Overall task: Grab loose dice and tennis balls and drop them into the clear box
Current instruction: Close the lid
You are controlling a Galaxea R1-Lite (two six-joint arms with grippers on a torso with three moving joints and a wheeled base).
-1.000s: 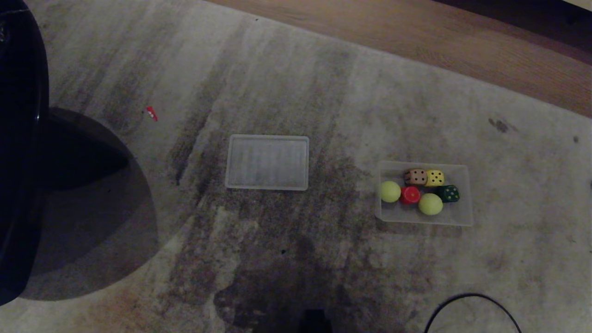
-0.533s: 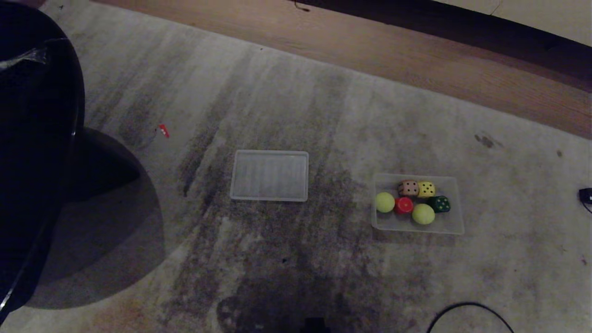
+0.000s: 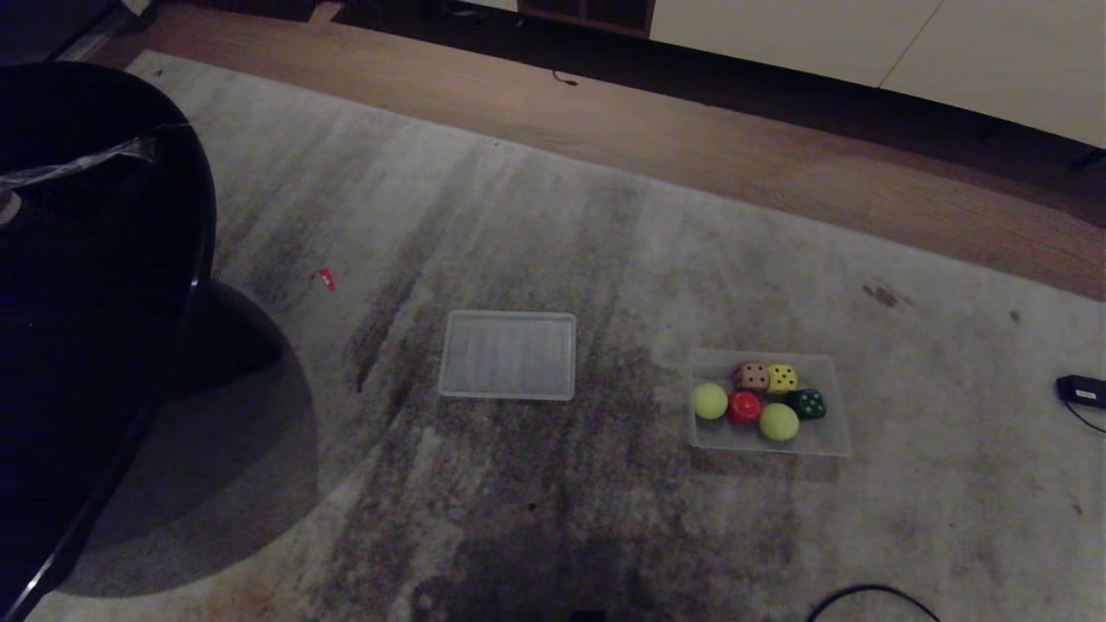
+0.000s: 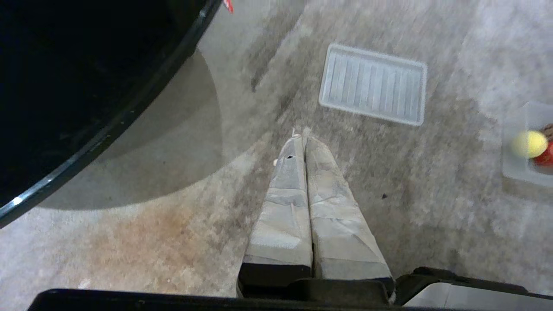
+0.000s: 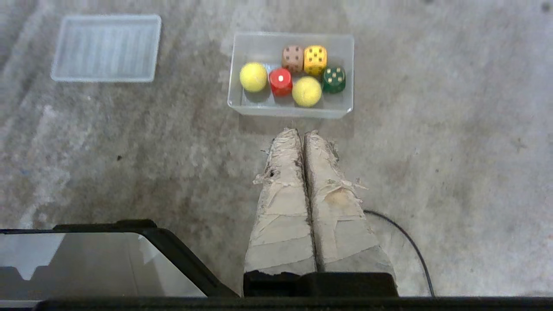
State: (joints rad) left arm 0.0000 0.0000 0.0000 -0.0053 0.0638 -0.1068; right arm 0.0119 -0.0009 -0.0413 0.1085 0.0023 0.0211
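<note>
Now four dice [image 5: 309,67] and two fuzzy yellow-green tennis balls [image 5: 306,91] are seen inside the clear plastic box [image 5: 293,110] on the grey carpet [image 3: 605,518], its ribbed lid [image 3: 508,354] laid apart, while both the left gripper [image 4: 301,134] and right gripper [image 5: 301,134] are held closed and empty above the floor

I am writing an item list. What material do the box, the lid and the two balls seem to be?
The clear box: see-through plastic, smooth, the rug shows through. The lid: whitish translucent plastic, ribbed. The tennis balls: yellow-green, matte, probably felt, though no fuzz is discernible.
</note>
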